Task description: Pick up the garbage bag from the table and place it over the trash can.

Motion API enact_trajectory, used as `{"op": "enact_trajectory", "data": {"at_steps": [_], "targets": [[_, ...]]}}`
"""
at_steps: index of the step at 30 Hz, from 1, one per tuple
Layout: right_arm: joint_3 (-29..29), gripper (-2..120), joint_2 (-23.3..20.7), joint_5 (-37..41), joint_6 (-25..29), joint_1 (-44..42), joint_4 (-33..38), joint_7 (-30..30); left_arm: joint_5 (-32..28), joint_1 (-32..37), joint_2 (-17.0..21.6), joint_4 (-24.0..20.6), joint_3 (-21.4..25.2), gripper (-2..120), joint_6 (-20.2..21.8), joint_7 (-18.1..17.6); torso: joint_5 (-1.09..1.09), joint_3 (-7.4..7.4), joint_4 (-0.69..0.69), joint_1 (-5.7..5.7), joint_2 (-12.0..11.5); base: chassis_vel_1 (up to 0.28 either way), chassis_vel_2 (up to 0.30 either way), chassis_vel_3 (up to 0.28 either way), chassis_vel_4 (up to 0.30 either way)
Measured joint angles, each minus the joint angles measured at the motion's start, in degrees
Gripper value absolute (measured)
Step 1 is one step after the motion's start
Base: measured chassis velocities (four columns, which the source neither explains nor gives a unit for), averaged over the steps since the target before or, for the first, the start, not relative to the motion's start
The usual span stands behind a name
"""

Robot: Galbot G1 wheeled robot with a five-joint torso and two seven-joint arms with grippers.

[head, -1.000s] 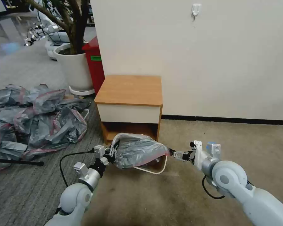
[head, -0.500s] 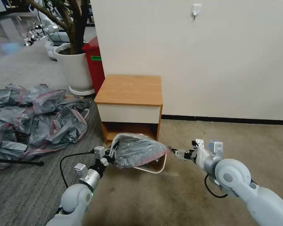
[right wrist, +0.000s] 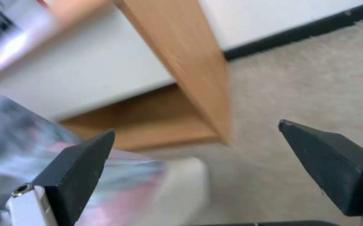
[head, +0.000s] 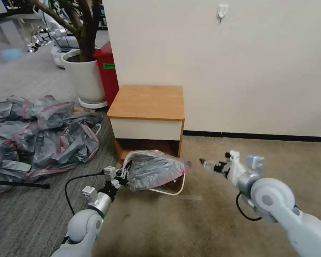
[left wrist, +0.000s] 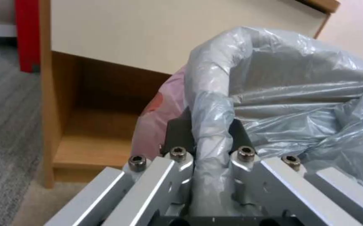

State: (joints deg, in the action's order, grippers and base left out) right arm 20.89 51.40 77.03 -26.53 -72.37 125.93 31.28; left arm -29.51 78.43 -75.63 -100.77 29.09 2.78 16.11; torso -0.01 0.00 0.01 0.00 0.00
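I have the garbage bag [head: 151, 174] draped over the trash can [head: 174, 191], just in front of the table [head: 146, 103]. Left gripper [left wrist: 208, 147] is clamped on bag and rim together. Right gripper [right wrist: 196, 158] is spread wide, empty, just beside the can. I'd say seat the pink hem evenly before letting go.

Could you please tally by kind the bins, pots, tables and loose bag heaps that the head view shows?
Bins: 2, the trash can under the garbage bag and the red bin
Plant pots: 1
Tables: 1
Bag heaps: 1
Total: 5
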Motion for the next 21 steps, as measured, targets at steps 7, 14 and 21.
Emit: {"op": "enact_trajectory", "data": {"at_steps": [7,14,21], "targets": [[-1.4,99,5.7,3.1,1.8,-8.8,9.0,0.6,-0.3,-0.4,-0.2,0.0,0.0,6,0.0,-0.9,0.01,0.00,-0.03,0.00,0.0,0.000,0.000,0.000,0.000],[-6.7,97,12.1,7.2,1.9,-10.1,10.6,0.8,-0.7,0.0,-0.4,-1.0,-0.1,5,0.0,-1.2,-0.01,0.00,-0.01,0.00,0.0,0.000,0.000,0.000,0.000],[-10.1,97,15.9,4.7,2.0,-8.4,7.3,-0.4,-0.8,0.6,-0.9,-2.3,-0.3,5,0.1,-1.2,0.01,0.00,-0.01,0.00,0.0,0.000,0.000,0.000,0.000]]}}
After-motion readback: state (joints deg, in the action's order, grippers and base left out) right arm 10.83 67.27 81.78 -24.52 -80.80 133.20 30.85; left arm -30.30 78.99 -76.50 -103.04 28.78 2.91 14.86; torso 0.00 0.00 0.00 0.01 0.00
